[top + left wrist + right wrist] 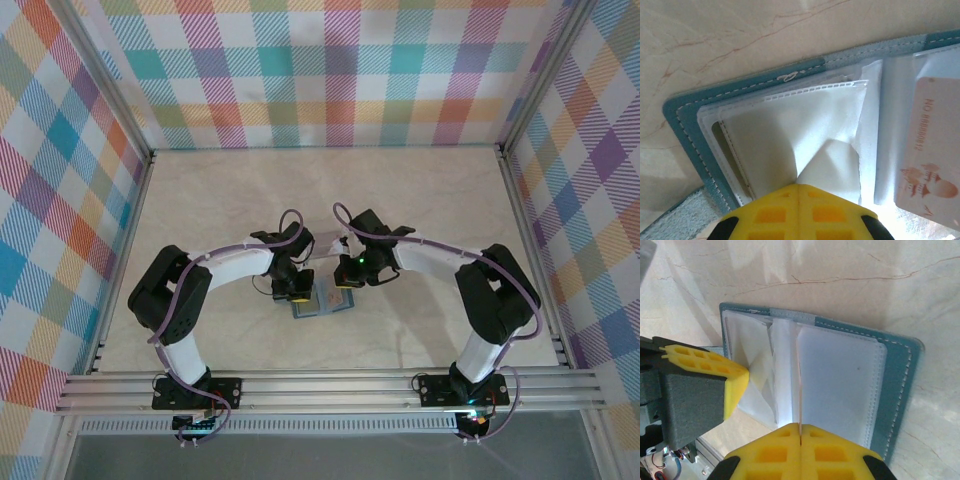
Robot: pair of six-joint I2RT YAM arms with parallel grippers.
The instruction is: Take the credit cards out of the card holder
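Card holder (897, 365): lying open on table (840, 270), under both fingertips.
Left gripper (799, 192): pinching its white inner pocket.
Right gripper (800, 432): pinching the upright credit card.
Credit card (932, 150): held upright by Right gripper.

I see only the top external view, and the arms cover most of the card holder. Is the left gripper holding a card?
Observer: No. The left gripper is shut on a white plastic sleeve of the open card holder, pulling it up into a tent.
Operator: And the right one?
Observer: The right gripper is shut on a thin card, seen edge-on.
Operator: Is any card visible?
Observer: Yes, a pale card with pink print is held up over the holder by the right gripper.
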